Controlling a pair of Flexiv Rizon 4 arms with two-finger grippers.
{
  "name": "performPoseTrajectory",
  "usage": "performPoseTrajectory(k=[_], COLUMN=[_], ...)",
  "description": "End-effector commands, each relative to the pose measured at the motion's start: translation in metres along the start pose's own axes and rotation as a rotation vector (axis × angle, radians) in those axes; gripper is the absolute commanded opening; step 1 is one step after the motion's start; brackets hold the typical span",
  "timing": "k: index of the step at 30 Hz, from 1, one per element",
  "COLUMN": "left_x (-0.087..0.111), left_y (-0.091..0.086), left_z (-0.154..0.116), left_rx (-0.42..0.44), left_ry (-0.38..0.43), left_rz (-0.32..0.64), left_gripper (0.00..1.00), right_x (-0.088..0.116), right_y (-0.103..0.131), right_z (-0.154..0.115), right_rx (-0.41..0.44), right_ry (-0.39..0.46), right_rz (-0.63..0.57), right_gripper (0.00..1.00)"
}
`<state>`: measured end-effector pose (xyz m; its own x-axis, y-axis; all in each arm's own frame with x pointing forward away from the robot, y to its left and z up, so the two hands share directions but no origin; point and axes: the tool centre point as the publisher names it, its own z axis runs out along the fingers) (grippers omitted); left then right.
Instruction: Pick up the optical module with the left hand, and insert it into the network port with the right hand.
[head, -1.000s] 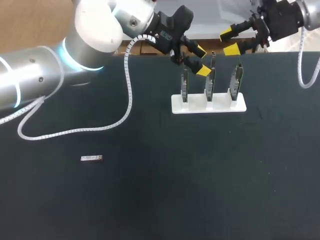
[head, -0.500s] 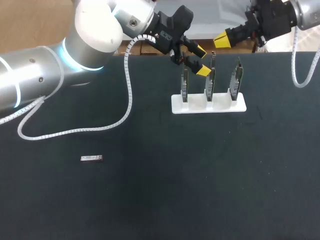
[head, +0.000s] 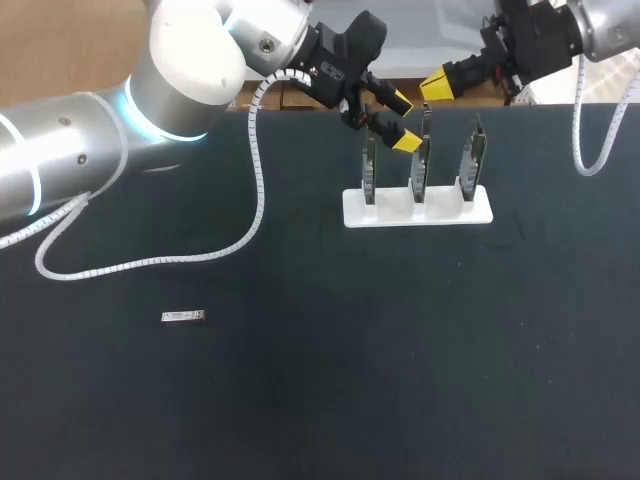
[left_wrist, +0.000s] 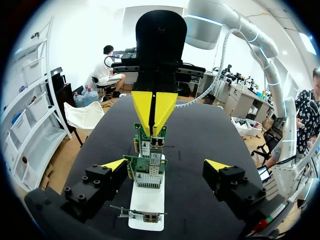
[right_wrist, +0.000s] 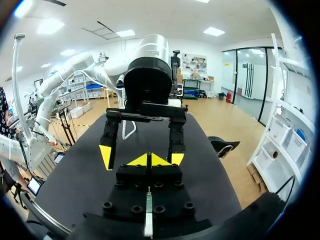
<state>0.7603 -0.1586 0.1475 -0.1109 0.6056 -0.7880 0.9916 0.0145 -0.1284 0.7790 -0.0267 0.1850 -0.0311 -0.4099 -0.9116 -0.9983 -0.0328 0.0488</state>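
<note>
Over the far side of the black table (head: 300, 400), your two arms meet above a white stand (head: 420, 212) that holds three green cards (head: 420, 160) upright in a row. Your left gripper (head: 403, 122) comes in from the left and hangs above the stand near the left and middle cards, its yellow-tipped fingers (left_wrist: 114, 165) spread wide and holding nothing. From the left wrist, those fingers flank the row of cards, one on each side, apart from them, with the middle card (left_wrist: 149, 172) between the tips and lower down. Your right gripper (head: 434, 85) reaches in from the far right corner and sits past the stand's back edge, higher than the cards. Its two yellow tips are pressed together into a single point with nothing between them. The left wrist view shows that point aimed down at the far card's top edge, where a silvery port (left_wrist: 157, 144) is visible just below it; you cannot tell from these views whether the tips touch the card. The module (head: 184, 317), a small silver bar, lies flat on the table's near left part. It is well apart from the stand and from both grippers, with nothing touching it. A white coiled cable (head: 255, 200) hangs from your left arm (head: 80, 140) and loops down over the table's left side.
</note>
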Motion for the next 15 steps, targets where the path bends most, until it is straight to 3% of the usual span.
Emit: performPoseTrajectory(k=[1, 15], left_x=[-0.0008, -0.0008], left_y=[0.002, 0.002], left_z=[0.0003, 0.0003], left_rx=[0.004, 0.004], left_ry=[0.004, 0.004], left_rz=[0.0, 0.0], left_gripper=[1.0, 1.0], right_x=[0.0039, 0.01], right_y=[-0.0006, -0.0001], right_z=[-0.0005, 0.0061], right_rx=[-0.001, -0.022], right_ry=[0.004, 0.024], right_rz=[0.008, 0.018], right_gripper=[0.0, 0.0])
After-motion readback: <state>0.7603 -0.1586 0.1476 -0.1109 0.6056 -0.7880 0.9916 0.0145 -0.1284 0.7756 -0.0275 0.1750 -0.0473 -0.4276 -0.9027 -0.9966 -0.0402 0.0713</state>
